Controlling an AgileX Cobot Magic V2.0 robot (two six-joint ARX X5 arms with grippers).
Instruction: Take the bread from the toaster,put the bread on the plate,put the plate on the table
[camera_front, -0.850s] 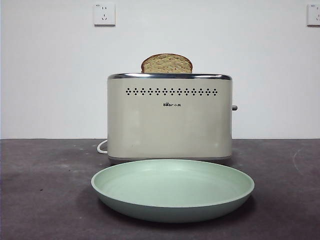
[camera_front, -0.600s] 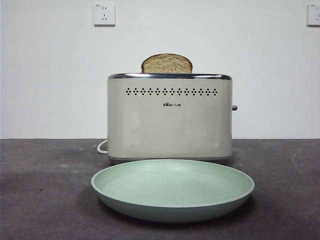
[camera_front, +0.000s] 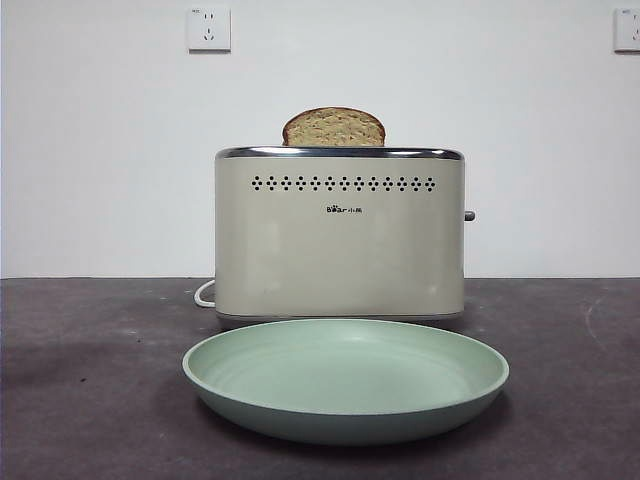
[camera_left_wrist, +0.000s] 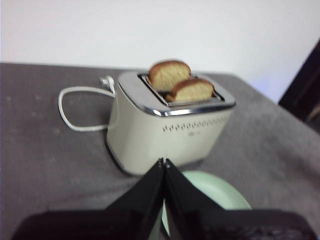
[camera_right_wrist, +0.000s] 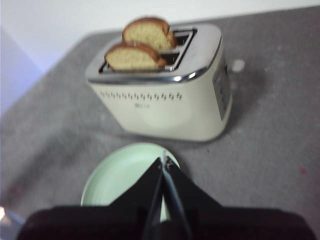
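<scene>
The cream toaster (camera_front: 340, 240) stands mid-table with the pale green plate (camera_front: 345, 378) lying flat on the table right in front of it. Two slices of bread stand in its slots: one in the slot nearer the plate (camera_left_wrist: 192, 90) (camera_right_wrist: 132, 57), one in the far slot (camera_left_wrist: 170, 75) (camera_right_wrist: 145, 31). The front view shows only one domed bread top (camera_front: 334, 127). My left gripper (camera_left_wrist: 164, 161) and right gripper (camera_right_wrist: 162, 162) both hang shut and empty above the plate's side of the table, well short of the toaster. Neither shows in the front view.
The toaster's white cord (camera_left_wrist: 75, 107) loops over the dark grey table (camera_front: 90, 400) behind its left end. A small lever knob (camera_front: 469, 215) sticks out of its right end. A white wall with sockets (camera_front: 208, 27) closes the back.
</scene>
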